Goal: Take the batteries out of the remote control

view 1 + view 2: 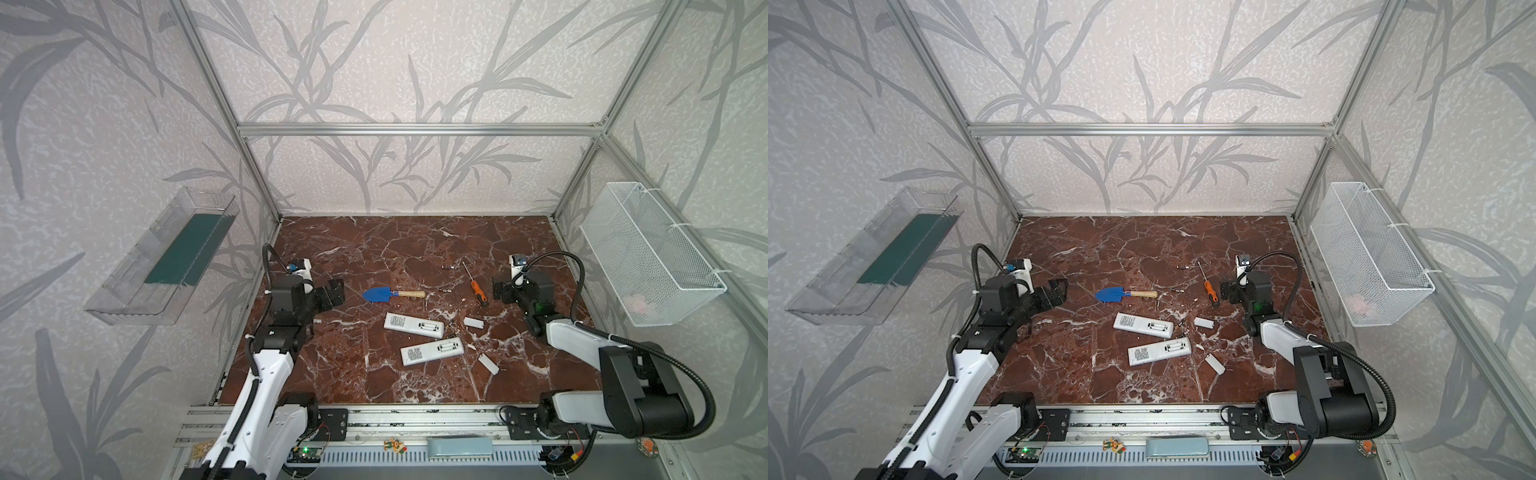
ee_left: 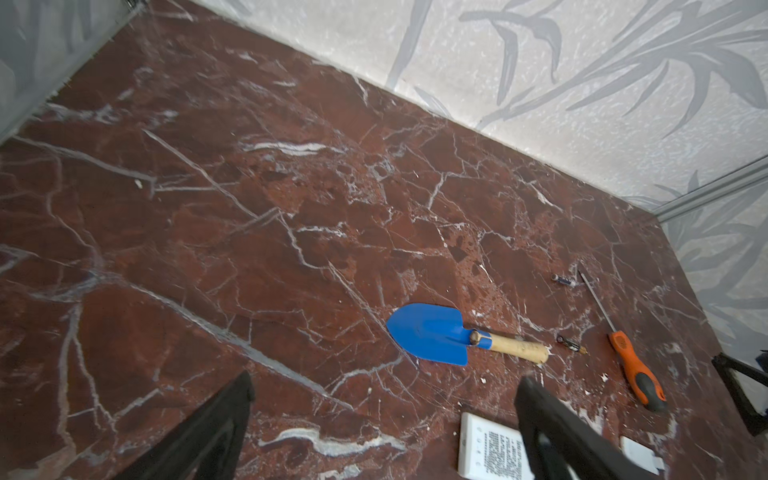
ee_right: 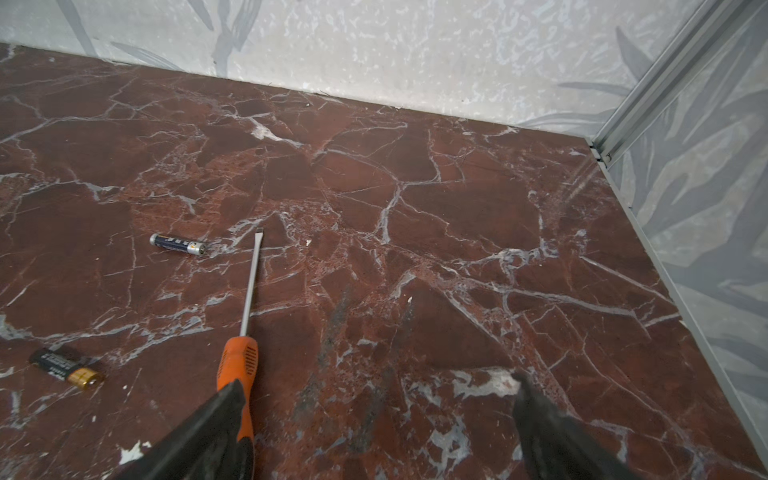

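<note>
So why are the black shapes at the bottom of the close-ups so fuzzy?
Left wrist view: the left fingers sit too near the lens and blur, while the shovel is sharp. Right wrist view: same for the right fingers; the screwdriver is crisp. Both top views: evenly sharp, soft light.

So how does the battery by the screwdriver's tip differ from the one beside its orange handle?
The battery by the tip has a bluish body and silvery end; the battery by the handle is black with a gold end. The battery by the tip lies nearer the back wall, the battery by the handle nearer the front. Both lie flat and loose on the marble tabletop, beside the screwdriver.
</note>
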`<state>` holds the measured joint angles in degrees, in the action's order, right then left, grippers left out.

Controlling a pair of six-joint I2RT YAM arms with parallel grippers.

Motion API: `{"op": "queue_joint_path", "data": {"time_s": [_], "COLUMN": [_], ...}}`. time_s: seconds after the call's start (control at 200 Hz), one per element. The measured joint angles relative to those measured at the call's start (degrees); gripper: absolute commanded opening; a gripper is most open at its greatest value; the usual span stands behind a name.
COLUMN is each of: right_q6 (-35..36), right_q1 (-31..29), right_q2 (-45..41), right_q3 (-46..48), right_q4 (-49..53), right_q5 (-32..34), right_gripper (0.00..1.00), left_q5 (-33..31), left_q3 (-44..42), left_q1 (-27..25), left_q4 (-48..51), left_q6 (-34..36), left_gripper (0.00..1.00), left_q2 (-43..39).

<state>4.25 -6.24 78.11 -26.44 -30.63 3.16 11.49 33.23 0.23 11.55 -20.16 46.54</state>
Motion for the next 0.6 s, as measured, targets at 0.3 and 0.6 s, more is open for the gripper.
{"op": "queue_joint_path", "data": {"time_s": [0.3, 0.6], "right_q6": [0.35, 0.81], "right_q1": [0.09, 0.09], "right_q2": [3.78, 10.16], "right_q3": [3.78, 7.04], "right_q4": [-9.66, -19.96], "right_q5": [-2.51, -4.59], "right_gripper": [0.99, 0.99], "left_q5": [-8.24, -14.91], "left_q3": [-3.61, -7.98], "left_q1": [0.00, 0.02], "left_q4": [-7.67, -29.73], "left_q6": [8.07, 15.89], "left_gripper": [0.99, 0.99], "left_q2": [1.16, 14.97]}}
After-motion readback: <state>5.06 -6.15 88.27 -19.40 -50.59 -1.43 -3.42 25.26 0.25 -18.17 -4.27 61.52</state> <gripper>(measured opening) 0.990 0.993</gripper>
